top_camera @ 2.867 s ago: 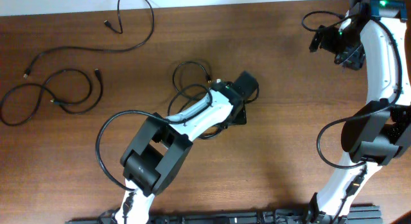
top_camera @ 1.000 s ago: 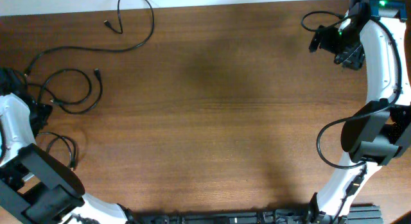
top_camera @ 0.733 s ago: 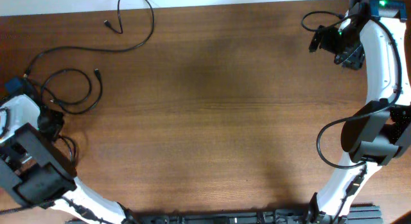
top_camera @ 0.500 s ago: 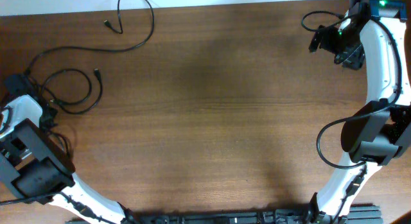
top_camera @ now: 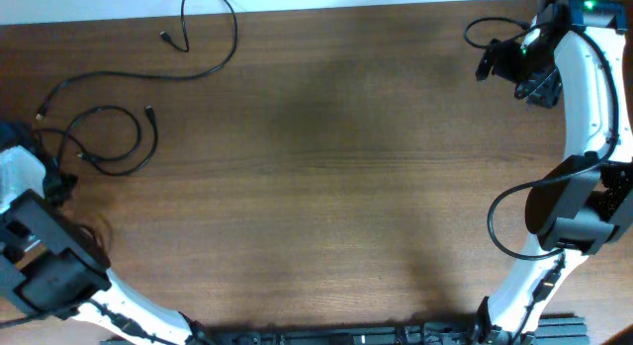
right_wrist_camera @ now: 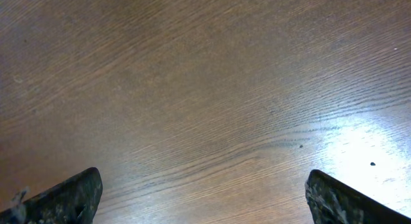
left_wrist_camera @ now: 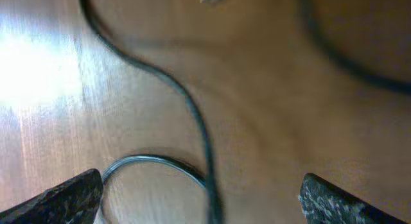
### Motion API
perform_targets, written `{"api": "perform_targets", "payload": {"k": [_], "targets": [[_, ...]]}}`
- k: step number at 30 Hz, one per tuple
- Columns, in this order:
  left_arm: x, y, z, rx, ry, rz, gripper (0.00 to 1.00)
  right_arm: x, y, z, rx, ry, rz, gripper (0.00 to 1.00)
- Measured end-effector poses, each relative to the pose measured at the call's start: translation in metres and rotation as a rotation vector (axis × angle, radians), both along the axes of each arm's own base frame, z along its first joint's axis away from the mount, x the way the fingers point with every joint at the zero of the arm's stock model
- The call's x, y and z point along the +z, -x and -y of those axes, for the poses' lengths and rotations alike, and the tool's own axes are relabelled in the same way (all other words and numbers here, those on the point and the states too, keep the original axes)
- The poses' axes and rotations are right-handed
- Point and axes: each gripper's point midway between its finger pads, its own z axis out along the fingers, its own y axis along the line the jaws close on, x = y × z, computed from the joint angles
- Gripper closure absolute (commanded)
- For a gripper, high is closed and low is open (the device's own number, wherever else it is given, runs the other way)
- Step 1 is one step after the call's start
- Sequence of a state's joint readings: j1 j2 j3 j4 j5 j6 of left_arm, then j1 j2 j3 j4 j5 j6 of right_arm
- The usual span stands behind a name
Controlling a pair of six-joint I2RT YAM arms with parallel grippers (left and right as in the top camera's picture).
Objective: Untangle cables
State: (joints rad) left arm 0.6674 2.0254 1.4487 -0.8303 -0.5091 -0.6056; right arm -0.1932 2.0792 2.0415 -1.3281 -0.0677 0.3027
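Two black cables lie at the table's left. A long one [top_camera: 203,58] curves from the far edge. A looped one [top_camera: 114,137] lies by the left edge. My left gripper [top_camera: 57,182] is at the far left beside the looped cable, mostly hidden under its arm. In the left wrist view it [left_wrist_camera: 202,198] is open just above the wood, with a black cable strand [left_wrist_camera: 192,115] and a thin loop [left_wrist_camera: 148,161] running between the fingers. My right gripper [top_camera: 499,63] hangs at the far right corner. In its wrist view it [right_wrist_camera: 205,198] is open over bare wood.
The brown wooden table [top_camera: 326,187] spans the view. The left arm's white links and black base [top_camera: 49,266] cover the front left corner. The right arm [top_camera: 584,118] runs down the right edge with its own black cable loop [top_camera: 485,29].
My left arm has swung from the table's middle to the far left edge, taking a cable loop with it. In the last half second it shifted only slightly. The right arm has not moved.
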Motion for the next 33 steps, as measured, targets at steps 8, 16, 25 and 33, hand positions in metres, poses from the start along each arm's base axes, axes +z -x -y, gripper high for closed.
{"api": "perform_targets", "payload": {"k": [8, 16, 25, 33], "targets": [[0.191, -0.153, 0.218, -0.866, 0.236, 0.680, 0.01, 0.000, 0.000, 0.000, 0.000, 0.000, 0.000, 0.01], [0.184, -0.147, 0.411, -1.535, 0.308, 0.511, 0.01, 0.009, 0.000, -0.048, 0.082, -0.274, 0.030, 0.01], [0.181, -0.116, 0.498, -1.864, 0.261, 0.406, 0.01, 0.108, 0.099, -0.128, 0.372, -0.217, 0.044, 0.01], [0.181, -0.117, 0.495, -1.856, 0.242, 0.396, 0.01, 0.217, 0.283, -0.114, 0.476, 0.033, 0.519, 0.01]]}}
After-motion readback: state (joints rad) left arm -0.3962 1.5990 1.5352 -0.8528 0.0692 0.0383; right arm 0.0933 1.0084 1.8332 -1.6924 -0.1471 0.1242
